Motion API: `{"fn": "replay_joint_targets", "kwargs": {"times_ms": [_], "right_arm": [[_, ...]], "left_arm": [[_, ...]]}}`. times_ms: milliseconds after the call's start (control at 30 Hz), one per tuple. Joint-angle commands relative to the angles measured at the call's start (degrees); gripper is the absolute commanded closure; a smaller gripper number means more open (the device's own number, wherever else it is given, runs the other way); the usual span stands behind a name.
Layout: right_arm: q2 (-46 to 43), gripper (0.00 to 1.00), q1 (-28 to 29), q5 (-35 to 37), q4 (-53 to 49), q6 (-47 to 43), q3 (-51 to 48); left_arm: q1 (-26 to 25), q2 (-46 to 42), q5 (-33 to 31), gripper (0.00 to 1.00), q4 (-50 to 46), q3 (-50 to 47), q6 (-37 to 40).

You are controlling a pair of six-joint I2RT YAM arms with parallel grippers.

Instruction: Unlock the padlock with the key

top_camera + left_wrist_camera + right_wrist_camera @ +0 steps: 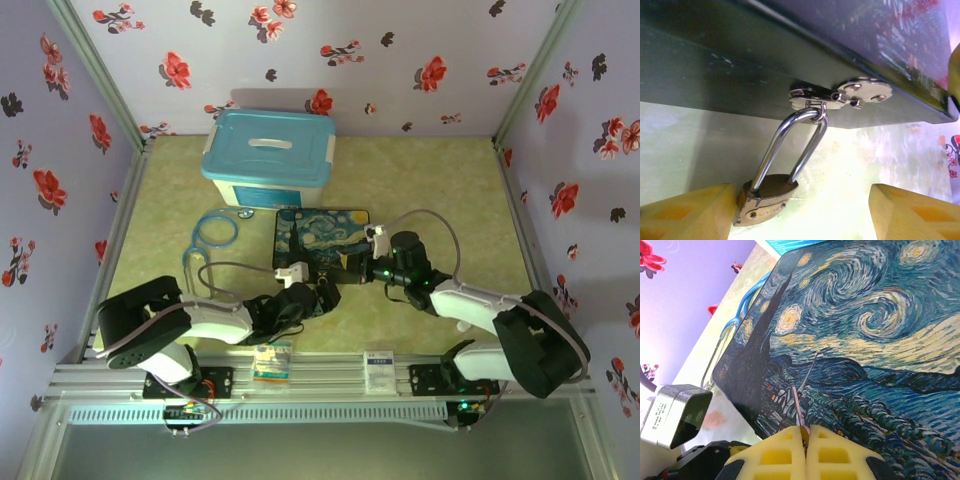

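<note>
The small brass padlock (pixel 762 200) hangs by its silvery shackle (pixel 790 145) from the metal hasp (pixel 840 95) on the front of the dark Starry Night box (pixel 322 238). My left gripper (pixel 802 215) is open around the padlock. The padlock body rests against the left yellow finger (pixel 695 215), and the right finger (pixel 912 215) stands well apart from it. My right gripper (pixel 805 432) is shut on the key (pixel 799 407). The key's thin blade sticks out above the painted lid (pixel 875 325). In the top view both grippers (pixel 325 295) (pixel 352 270) meet at the box's near edge.
A white bin with a blue lid (pixel 268 158) stands behind the box. Loops of blue tubing (pixel 213 232) lie to the box's left. Two small packets (pixel 271 362) (pixel 379 366) sit on the near rail. Floral walls close in the left, back and right sides.
</note>
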Motion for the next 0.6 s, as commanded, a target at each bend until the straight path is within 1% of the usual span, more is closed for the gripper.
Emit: {"fn": "replay_joint_targets", "kwargs": {"times_ms": [0, 100, 200, 400, 467, 533, 567], "right_arm": [[0.6, 1.00, -1.1, 1.1, -0.3, -0.2, 1.5], [0.3, 1.00, -1.6, 1.0, -1.3, -0.7, 2.3], [-0.2, 1.00, -2.0, 0.6, -2.1, -0.4, 2.6], [-3.2, 1.00, -1.9, 1.4, -4.0, 0.3, 1.0], [-4.9, 1.00, -1.9, 2.4, -6.0, 0.6, 0.5], [-6.8, 1.00, -1.9, 3.4, -9.3, 0.5, 0.5], [-8.1, 1.00, -1.9, 3.9, -11.2, 0.6, 0.5]], "left_arm": [[0.4, 2.0, 1.2, 0.32, -2.1, 3.0, 4.1], [0.3, 3.7, 1.9, 0.35, -2.1, 4.6, 5.6], [0.4, 4.5, 1.7, 0.44, -0.3, 4.4, 5.4], [0.4, 5.8, 0.9, 0.58, -0.3, 4.8, 6.0], [0.4, 6.6, 0.6, 0.58, -0.5, 5.1, 5.5], [0.4, 7.1, -0.1, 0.65, -0.7, 5.3, 5.3], [0.4, 7.3, -0.5, 0.66, -1.1, 5.4, 5.2]]}}
